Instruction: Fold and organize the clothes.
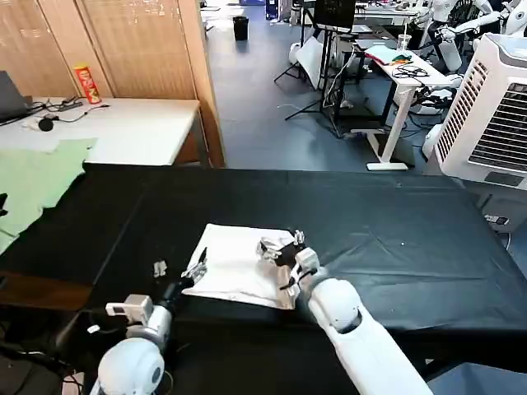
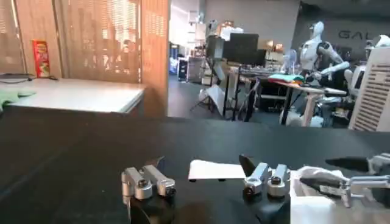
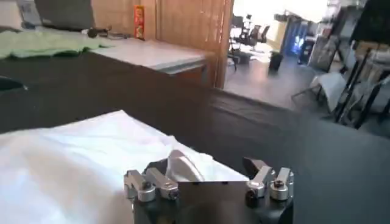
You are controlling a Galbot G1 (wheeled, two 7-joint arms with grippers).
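Shirt: I see the white cotton T-shirt point(image 1: 243, 265), folded into a flat rectangle with its plain side up, lying on the black cloth-covered table point(image 1: 395, 239) near the edge closest to me.
Long axis: it runs left to right across my front; the far edge is straight, the near edge slightly ragged toward my right.
Left gripper: the left gripper point(image 1: 179, 269) hovers above the table at the shirt's left edge, fingers spread and released, one tip just at the fabric, the other out over bare table.
Right gripper: the right gripper point(image 1: 280, 250) rests on the shirt's right end; fingers apart, with a small ridge of cloth point(image 3: 183, 163) bunched between them, not clamped as far as I can judge.
Key relation: the shirt lies between my two grippers, so each arm is nearest its own end; the body of the shirt lies inward from either set of fingers.
Next move, my guess: closing on both ends to fold or square it along that axis.
Off-task: a pale green cloth point(image 1: 33, 177) lies well apart at far left.
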